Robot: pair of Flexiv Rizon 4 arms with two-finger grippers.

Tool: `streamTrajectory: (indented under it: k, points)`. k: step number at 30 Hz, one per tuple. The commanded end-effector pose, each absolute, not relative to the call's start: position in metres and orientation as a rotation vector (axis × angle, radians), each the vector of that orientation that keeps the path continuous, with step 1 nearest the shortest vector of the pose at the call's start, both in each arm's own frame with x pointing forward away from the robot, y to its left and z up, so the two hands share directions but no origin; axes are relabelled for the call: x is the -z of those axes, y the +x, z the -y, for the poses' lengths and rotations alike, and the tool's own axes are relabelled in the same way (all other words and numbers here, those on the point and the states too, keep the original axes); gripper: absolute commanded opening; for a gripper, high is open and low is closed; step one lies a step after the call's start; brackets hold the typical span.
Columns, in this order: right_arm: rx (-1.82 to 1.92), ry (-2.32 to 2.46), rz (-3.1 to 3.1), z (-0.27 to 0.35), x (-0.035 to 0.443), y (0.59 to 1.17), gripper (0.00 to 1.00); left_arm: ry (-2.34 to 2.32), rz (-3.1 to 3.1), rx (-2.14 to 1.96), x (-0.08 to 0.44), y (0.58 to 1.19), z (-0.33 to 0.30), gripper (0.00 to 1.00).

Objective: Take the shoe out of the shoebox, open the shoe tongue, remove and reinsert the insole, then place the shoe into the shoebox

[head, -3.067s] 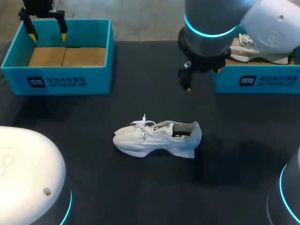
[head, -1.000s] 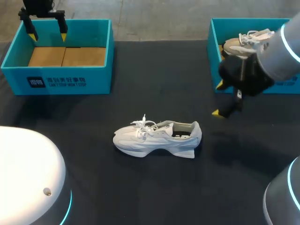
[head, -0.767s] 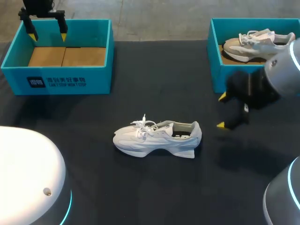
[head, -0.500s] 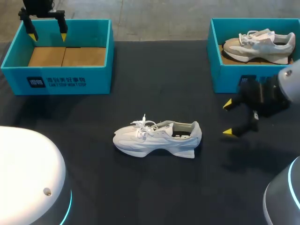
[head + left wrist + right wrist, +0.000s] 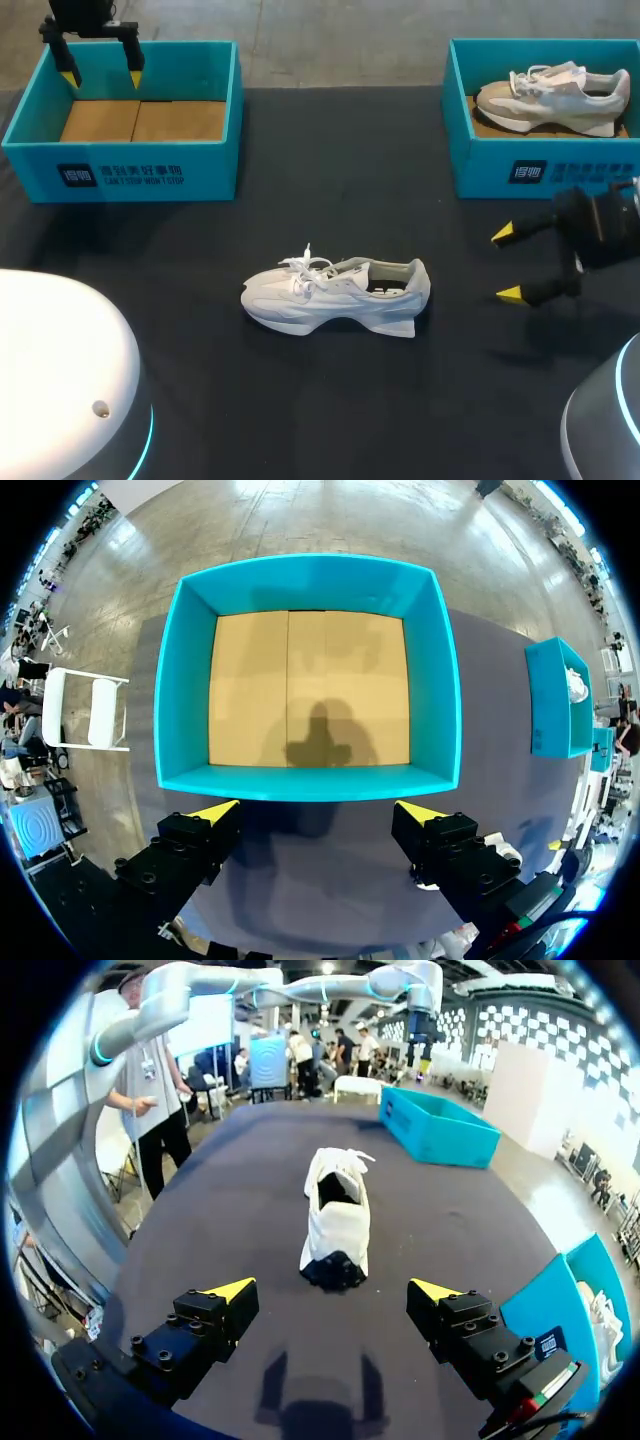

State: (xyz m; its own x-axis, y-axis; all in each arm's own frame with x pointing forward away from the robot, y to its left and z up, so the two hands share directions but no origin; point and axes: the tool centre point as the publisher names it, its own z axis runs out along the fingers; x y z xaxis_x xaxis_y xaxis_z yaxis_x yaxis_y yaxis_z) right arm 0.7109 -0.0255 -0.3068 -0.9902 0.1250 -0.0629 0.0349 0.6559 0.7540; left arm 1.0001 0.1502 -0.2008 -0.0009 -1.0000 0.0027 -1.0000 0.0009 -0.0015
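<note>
Head view: a white sneaker [image 5: 335, 297] lies on its sole near the middle of the dark counter [image 5: 330, 180], outside both boxes. Its toe points toward the left arm's side and its heel toward the right arm's side. The laces are loose over the tongue, and the dark inside of the shoe shows at the collar.

The right gripper [image 5: 507, 264] hovers above the counter, beside the sneaker's heel but well apart from it. Its fingers are spread wide with nothing between them. Just behind it stands the right shoebox [image 5: 480, 175], a teal box holding a second sneaker [image 5: 550, 95], grey and white, lying along its length.

The left gripper [image 5: 102, 78] hangs over the far edge of the left shoebox [image 5: 150, 175], at the counter's far left corner. Its fingers are also wide and hold nothing. That box shows only its bare cardboard floor [image 5: 140, 120].

In the right wrist view the sneaker lies straight ahead of the open fingers, heel toward them and clear of both yellow tips. In the left wrist view the teal box lies directly ahead of the fingers, and their shadow falls on the cardboard.
</note>
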Motion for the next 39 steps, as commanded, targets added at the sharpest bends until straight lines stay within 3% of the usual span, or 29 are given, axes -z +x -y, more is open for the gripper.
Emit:
streamTrajectory:
  k: [1,39]
  points:
    - [-1.318,0.127,-2.723,0.029,0.317,0.711,1.0,2.22,2.221,-0.002,0.201,1.0,-0.15,1.0]
    - [-1.334,0.019,-2.624,0.036,0.328,0.714,1.0,2.22,2.221,-0.002,0.201,1.0,-0.15,1.0]
